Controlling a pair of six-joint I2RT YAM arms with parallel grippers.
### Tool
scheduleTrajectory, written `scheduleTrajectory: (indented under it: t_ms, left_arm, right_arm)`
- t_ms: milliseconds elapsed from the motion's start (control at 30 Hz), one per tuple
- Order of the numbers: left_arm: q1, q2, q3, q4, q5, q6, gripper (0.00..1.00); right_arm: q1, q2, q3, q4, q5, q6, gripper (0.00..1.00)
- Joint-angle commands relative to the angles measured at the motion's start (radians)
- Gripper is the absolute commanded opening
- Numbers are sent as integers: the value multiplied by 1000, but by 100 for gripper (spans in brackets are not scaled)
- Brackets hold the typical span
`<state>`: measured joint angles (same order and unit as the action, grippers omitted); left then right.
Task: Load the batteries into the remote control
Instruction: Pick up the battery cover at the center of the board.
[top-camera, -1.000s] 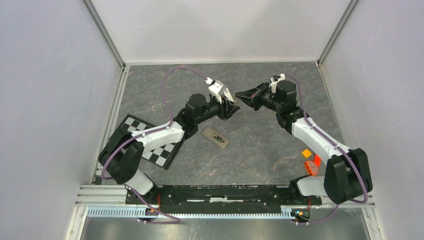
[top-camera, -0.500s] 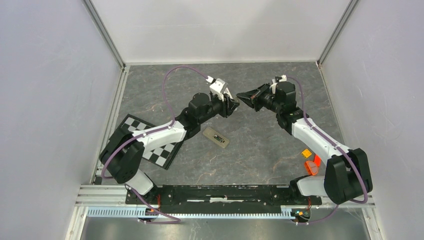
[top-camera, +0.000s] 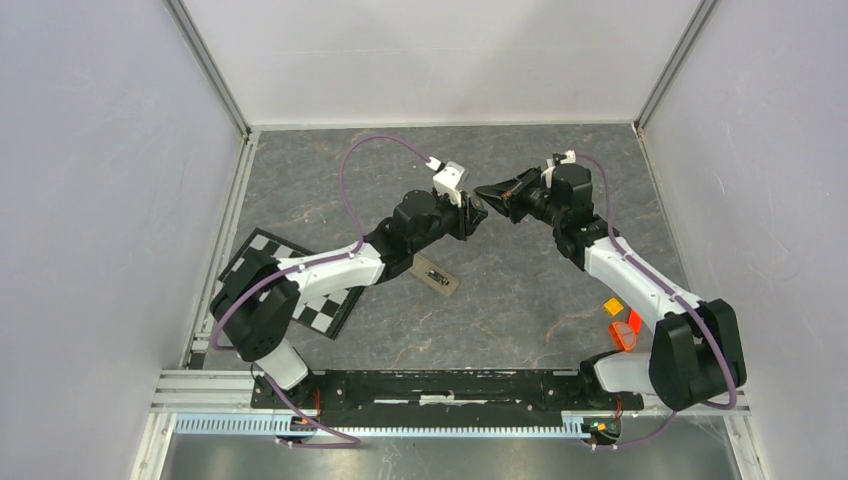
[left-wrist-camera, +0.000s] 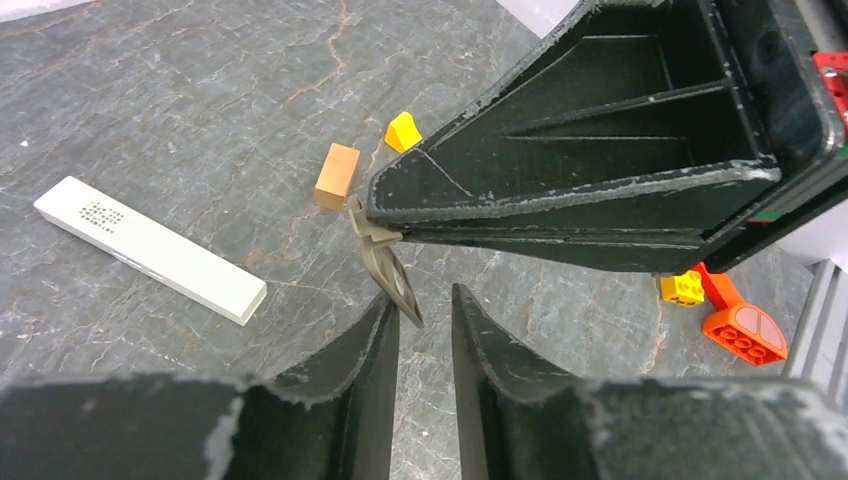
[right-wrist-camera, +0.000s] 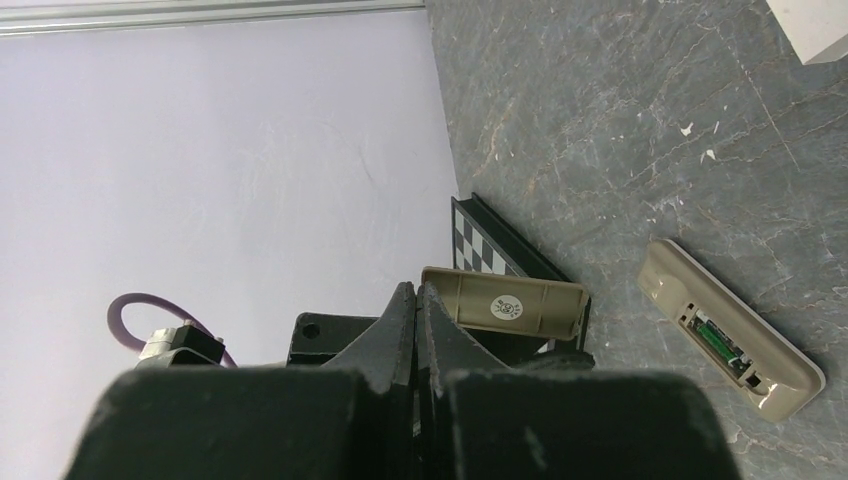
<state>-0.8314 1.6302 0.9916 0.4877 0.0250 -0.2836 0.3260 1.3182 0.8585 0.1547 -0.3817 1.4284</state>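
Pinches the grey-olive battery cover (right-wrist-camera: 505, 300) with the pressed-together right end effector (right-wrist-camera: 417, 290), holds the left end effector (left-wrist-camera: 422, 297) slightly spread about that cover's lower tip, and has the remote control (top-camera: 433, 275) lying recess-up on the tabletop (top-camera: 520, 300) at 7 o'clock from the pinch.

My grey marbled tabletop (top-camera: 520, 300) carries the remote control (top-camera: 433, 275) lying back-up with its recess uncovered, a checkerboard (top-camera: 322, 305) on my left side, a white bar (left-wrist-camera: 150, 262), a brown block (left-wrist-camera: 336, 176), a yellow piece (left-wrist-camera: 403, 131), and an orange brick (top-camera: 625, 332) beside a small yellow brick (top-camera: 612, 306) on my right.
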Motion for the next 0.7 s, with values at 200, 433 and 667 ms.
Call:
scheduleTrajectory:
  t_ms: [200, 433, 667]
  left_arm:
    - [-14, 11, 33, 44, -68, 89, 2]
    - [-14, 0, 21, 77, -130, 395, 2]
    - [-15, 3, 47, 104, -162, 710, 2]
  right_arm:
    - [-1, -47, 16, -14, 12, -78, 7]
    - [-2, -90, 103, -204, 59, -253, 54]
    - [-1, -90, 127, -209, 52, -217, 45]
